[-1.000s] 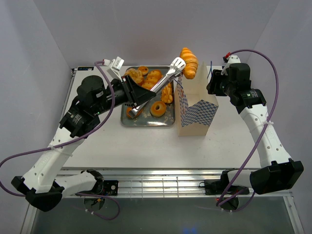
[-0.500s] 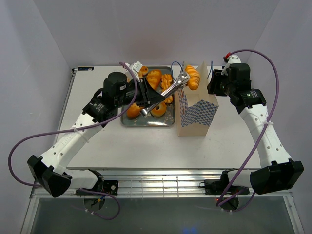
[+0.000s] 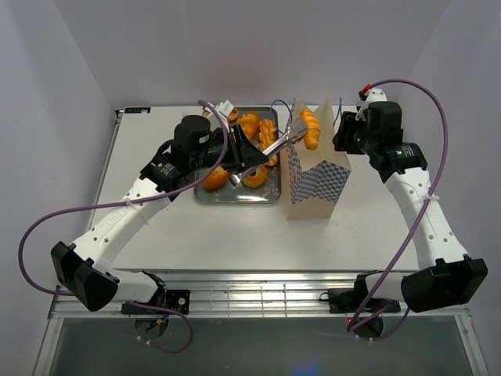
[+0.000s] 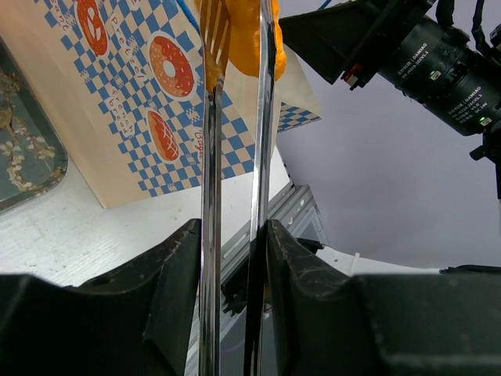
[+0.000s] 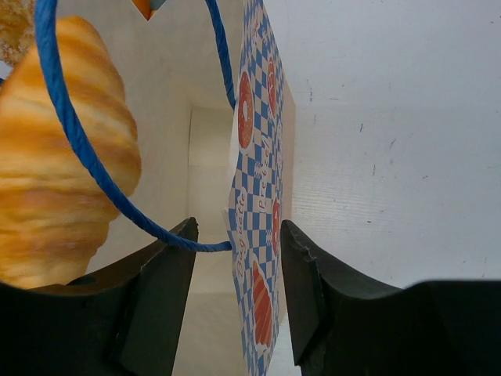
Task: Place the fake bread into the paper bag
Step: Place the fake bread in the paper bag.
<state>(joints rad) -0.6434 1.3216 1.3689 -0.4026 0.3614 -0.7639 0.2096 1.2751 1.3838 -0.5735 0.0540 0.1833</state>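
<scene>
My left gripper [image 3: 241,155] holds metal tongs [image 3: 275,145], part open, and the tongs pinch a golden croissant [image 3: 311,128]. The croissant hangs at the open mouth of the upright paper bag [image 3: 317,176], between its walls. In the left wrist view the tongs [image 4: 211,196] run up from my left gripper [image 4: 232,235] to the croissant [image 4: 239,31] above the checkered bag [image 4: 141,94]. My right gripper [image 3: 342,137] is open and straddles the bag's right wall [image 5: 258,157]. One of its fingers sits inside by the blue cord handle [image 5: 86,157], next to the croissant [image 5: 59,157].
The grey tray [image 3: 235,196] lies left of the bag, touching or nearly touching it. It holds several more orange pastries [image 3: 249,121], among them a ring donut [image 3: 254,176]. Its corner shows in the left wrist view [image 4: 23,157]. White table [image 3: 235,235] stretches toward the near edge.
My left arm has swung right and lowered the tongs, bringing the croissant from above the bag down to its mouth. The right arm and the bag have not moved.
</scene>
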